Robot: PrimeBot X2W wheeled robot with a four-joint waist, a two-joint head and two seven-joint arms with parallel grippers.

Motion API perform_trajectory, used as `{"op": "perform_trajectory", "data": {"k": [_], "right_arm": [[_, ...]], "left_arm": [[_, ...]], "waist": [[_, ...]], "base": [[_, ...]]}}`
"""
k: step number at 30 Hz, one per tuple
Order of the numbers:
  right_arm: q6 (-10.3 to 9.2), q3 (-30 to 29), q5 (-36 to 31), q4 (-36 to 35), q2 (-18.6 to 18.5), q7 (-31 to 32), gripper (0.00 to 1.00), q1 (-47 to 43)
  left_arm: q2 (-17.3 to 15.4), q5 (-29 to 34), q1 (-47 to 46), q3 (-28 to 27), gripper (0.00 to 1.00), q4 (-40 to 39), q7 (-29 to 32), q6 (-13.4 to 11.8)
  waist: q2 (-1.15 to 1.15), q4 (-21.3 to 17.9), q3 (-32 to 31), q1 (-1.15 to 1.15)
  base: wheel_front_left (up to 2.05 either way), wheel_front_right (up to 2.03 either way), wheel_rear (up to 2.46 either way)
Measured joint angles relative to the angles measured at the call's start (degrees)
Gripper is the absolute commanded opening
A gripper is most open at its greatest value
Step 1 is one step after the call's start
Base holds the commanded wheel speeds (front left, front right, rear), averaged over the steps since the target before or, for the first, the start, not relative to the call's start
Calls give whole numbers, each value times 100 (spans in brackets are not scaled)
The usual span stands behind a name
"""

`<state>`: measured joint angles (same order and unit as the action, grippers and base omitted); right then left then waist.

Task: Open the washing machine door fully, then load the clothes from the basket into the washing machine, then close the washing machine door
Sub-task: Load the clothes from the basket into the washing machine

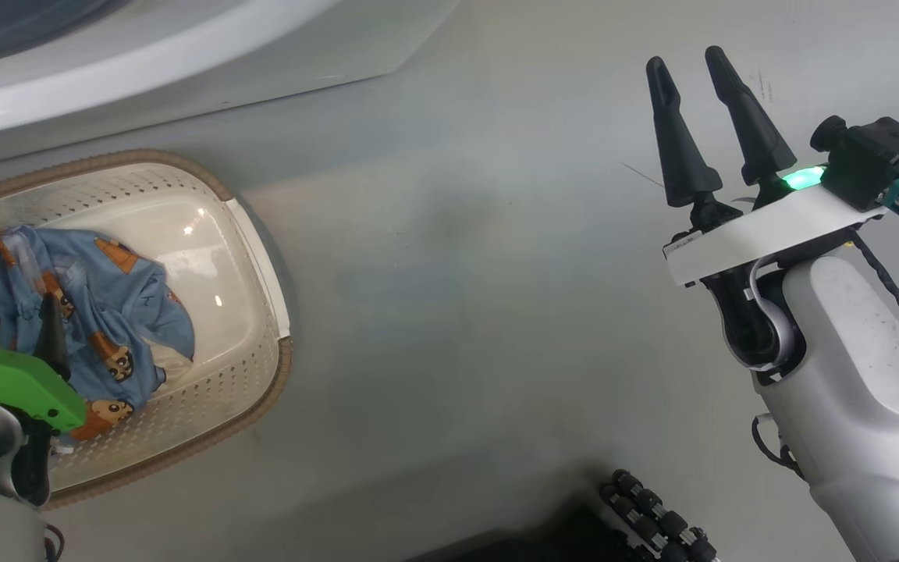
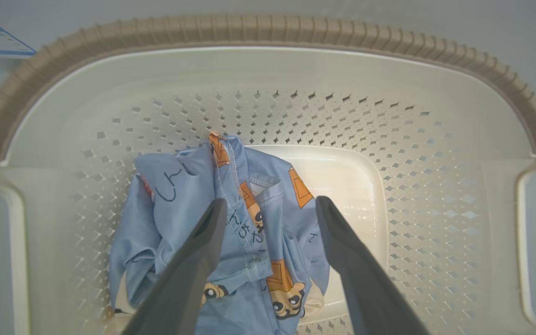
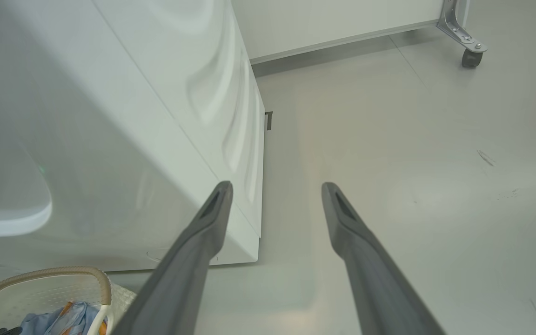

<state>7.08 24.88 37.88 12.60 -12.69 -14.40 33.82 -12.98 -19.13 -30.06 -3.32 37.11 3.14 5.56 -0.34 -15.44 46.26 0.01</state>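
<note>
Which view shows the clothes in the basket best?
The left wrist view: the clothes lie close up, framed by the open left gripper. The head view has them partly behind that gripper; the right wrist view catches a scrap.

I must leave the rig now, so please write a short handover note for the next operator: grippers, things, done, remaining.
Left gripper: open, over the clothes in the basket, gripping nothing.
Right gripper: open, empty, above the floor beside the washing machine.
Done: clothes not loaded; whether the door is open cannot be told.
To do: grasp clothes, load them, close door.
</note>
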Motion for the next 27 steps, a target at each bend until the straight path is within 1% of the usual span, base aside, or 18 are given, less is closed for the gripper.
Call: {"op": "perform_trajectory", "data": {"k": [7,10,18,21,24,27], "right_arm": [[0,33,-1,-16,27,0,100,68],[1,20,-8,-16,34,0,100,81],[1,24,-31,-47,51,0,100,193],[1,49,-52,-51,60,0,100,198],[0,76,-53,-51,86,0,100,216],[1,79,-60,-46,131,0,100,275]], "left_arm": [[-143,1,-158,-25,100,378,197,-97],[-207,5,-265,-18,100,553,278,-97],[-222,69,-620,99,100,920,477,-103],[-257,116,-763,123,100,1049,552,-175],[-376,218,-865,165,100,1205,646,-275],[-408,390,-912,290,100,1390,711,-307]], "waist": [[0,-87,273,0],[0,-144,391,0],[0,-288,648,0],[0,-330,737,0],[0,-371,816,0],[0,-413,864,0]], "base": [[0,0,0],[0,0,0],[0,0,0],[0,0,0],[0,0,0],[0,0,0]]}}
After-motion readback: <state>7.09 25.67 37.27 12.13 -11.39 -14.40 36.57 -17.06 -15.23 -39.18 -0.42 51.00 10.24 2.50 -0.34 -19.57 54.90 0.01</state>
